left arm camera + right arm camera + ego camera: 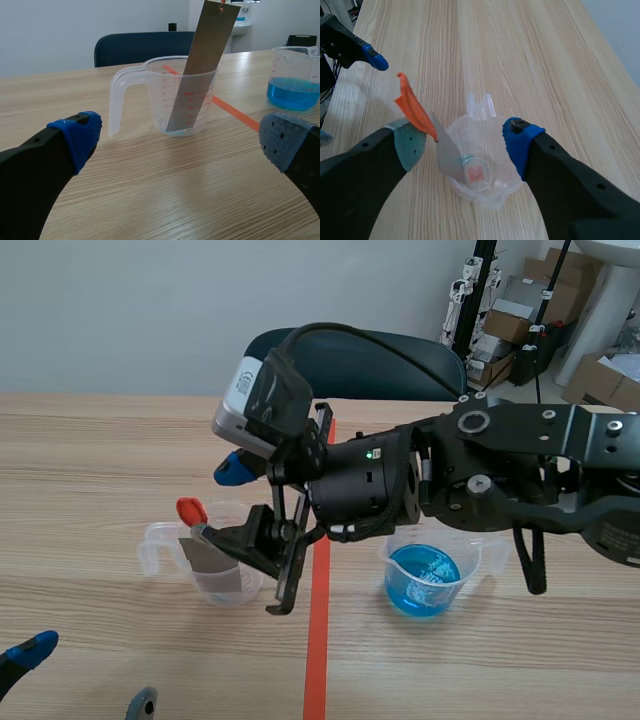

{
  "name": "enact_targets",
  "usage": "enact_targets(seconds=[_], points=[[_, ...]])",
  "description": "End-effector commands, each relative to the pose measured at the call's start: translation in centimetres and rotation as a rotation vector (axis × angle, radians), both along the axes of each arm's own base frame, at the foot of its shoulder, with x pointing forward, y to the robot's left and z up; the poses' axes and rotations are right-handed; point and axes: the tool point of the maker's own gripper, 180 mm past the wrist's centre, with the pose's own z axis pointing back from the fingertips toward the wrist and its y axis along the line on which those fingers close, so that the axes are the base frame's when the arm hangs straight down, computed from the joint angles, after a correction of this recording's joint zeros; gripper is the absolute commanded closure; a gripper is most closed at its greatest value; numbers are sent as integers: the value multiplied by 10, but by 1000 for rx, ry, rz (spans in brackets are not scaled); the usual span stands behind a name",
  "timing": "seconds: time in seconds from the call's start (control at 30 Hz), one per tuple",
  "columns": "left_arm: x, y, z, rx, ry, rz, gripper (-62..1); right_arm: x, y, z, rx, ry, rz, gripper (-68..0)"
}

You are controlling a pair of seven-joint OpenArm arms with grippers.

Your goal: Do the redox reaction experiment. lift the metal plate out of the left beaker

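Nearest the robot, at the table's (pixel 100 440) near-left corner, the left gripper (pixel 90 676) hung low with its fingers spread wide and nothing between them. It pointed toward the left beaker (pixel 155 105), which stood well ahead of it.

That clear measuring beaker stood on the wood just left of the orange-red tape line (pixel 318 640), with its handle turned to the left. The metal plate (pixel 210 40) was inside it. It stood tilted, with its lower end on the beaker's bottom and its upper end rising well above the rim. An orange tag (pixel 412 111) stuck up from the plate's top edge.

The right arm reached past the tape line from the right. The right gripper (pixel 466 142) hung over the left beaker's mouth with its fingers apart, one on each side of the rim, gripping nothing. Its grey-green pad was just beside the plate's upper end; I could not tell whether it touched.

Right of the tape line, the right beaker (pixel 295 67) held blue liquid (pixel 292 95) and stood partly under the right arm.

Beyond the table's far edge stood a dark blue chair (pixel 380 360), and cardboard boxes (pixel 600 380) were stacked at the far right.
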Motion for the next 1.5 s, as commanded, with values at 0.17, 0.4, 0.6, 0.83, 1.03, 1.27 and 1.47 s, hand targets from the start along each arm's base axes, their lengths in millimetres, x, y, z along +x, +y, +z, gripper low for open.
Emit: enact_targets(seconds=[0.17, 0.4, 0.6, 0.83, 1.03, 1.27, 1.47], points=[[0, 2, 5, -9, -23, 8, -623, 14, -1, 19, 39, -50, -35, -495], [0, 2, 5, -9, -22, 8, -623, 7, -12, 16, 48, -123, -1, -500], [0, 2, 5, -9, -22, 8, -623, -18, -26, 12, 107, -185, 73, -500], [0, 2, 5, -9, -22, 8, -623, -28, -36, 10, 140, -252, 89, -500], [0, 2, 5, -9, -22, 8, -623, -26, -47, 5, 177, -292, 99, -500], [0, 3, 5, -9, -21, 8, -623, -19, -53, -7, 196, -302, 105, -500], [0, 3, 5, -9, -21, 8, -623, -14, -42, -17, 208, -295, 101, -500]])
